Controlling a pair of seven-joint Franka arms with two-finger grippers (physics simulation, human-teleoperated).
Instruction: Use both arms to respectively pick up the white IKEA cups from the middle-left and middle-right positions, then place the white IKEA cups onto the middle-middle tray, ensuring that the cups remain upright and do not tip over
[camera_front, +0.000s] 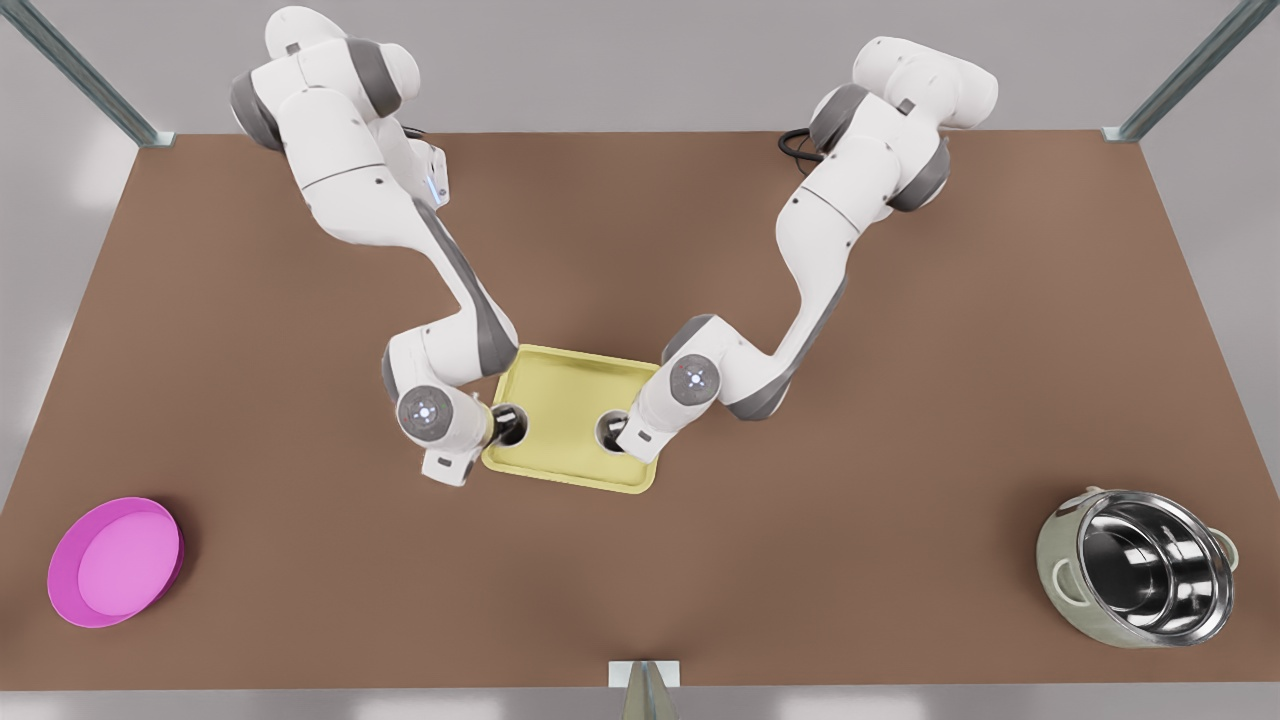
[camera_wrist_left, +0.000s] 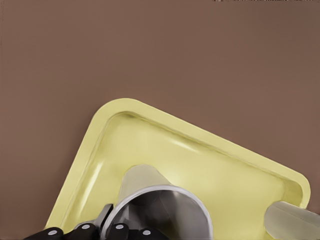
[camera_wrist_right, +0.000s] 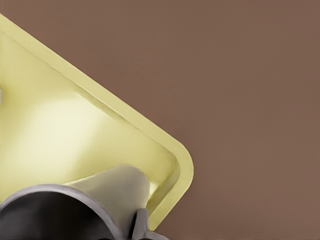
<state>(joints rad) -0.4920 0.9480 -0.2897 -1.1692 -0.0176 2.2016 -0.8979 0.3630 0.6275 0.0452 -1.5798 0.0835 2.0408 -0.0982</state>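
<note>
Though both white cups (camera_front: 511, 422) (camera_front: 611, 429) sit over the tray (camera_front: 565, 400), each end effector (camera_front: 497, 425) (camera_front: 625, 437) grips one by its rim — an uneven release could tip either.

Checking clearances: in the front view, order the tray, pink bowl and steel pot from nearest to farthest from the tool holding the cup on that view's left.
1. Tray, directly beneath.
2. Pink bowl, front-left corner.
3. Steel pot, far right.
</note>
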